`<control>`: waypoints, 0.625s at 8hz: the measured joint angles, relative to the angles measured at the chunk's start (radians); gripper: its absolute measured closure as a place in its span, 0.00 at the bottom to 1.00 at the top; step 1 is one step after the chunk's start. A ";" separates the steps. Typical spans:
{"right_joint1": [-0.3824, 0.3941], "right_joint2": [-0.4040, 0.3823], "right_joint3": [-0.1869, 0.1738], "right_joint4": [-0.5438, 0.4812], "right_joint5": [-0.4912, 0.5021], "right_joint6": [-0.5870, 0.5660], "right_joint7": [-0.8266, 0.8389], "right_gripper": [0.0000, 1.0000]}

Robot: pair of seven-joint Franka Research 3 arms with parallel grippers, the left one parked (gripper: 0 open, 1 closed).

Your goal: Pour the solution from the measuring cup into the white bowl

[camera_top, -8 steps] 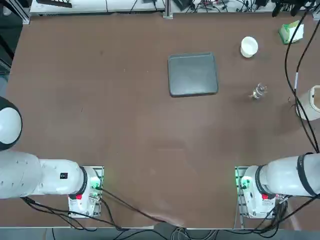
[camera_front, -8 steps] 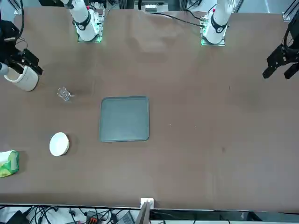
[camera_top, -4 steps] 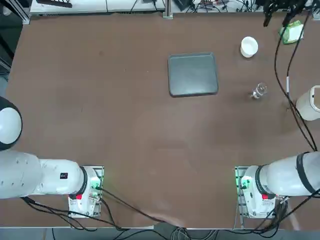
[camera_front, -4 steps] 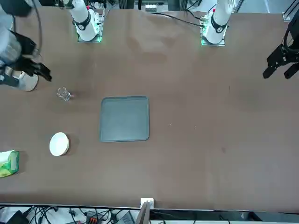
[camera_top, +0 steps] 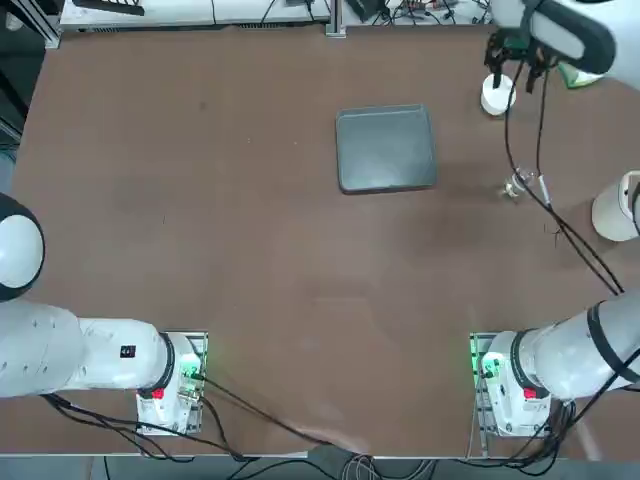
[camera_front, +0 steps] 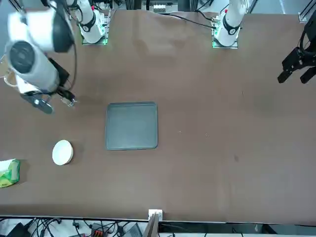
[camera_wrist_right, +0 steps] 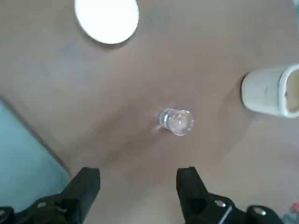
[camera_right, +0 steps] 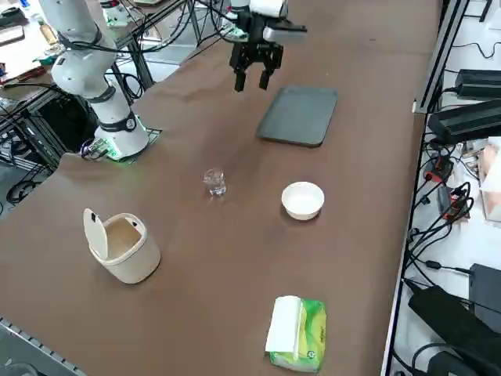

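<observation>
Right end effector hangs high above the counter with its fingers spread wide and nothing between them, pointing down, apparently lined up for a descent onto the measuring cup, which sits below and just ahead of the fingertips. That cup stands upright, mouth up, its long axis vertical, so a side-on pinch looks sensible. White bowl lies further out beyond the cup, also mouth up, well apart from it; the grey tray sits off to one side
</observation>
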 joint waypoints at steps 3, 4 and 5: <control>0.062 0.073 0.001 -0.157 -0.142 0.124 0.499 0.00; 0.088 0.125 0.001 -0.170 -0.205 0.130 0.679 0.00; 0.105 0.185 0.001 -0.175 -0.261 0.132 0.846 0.00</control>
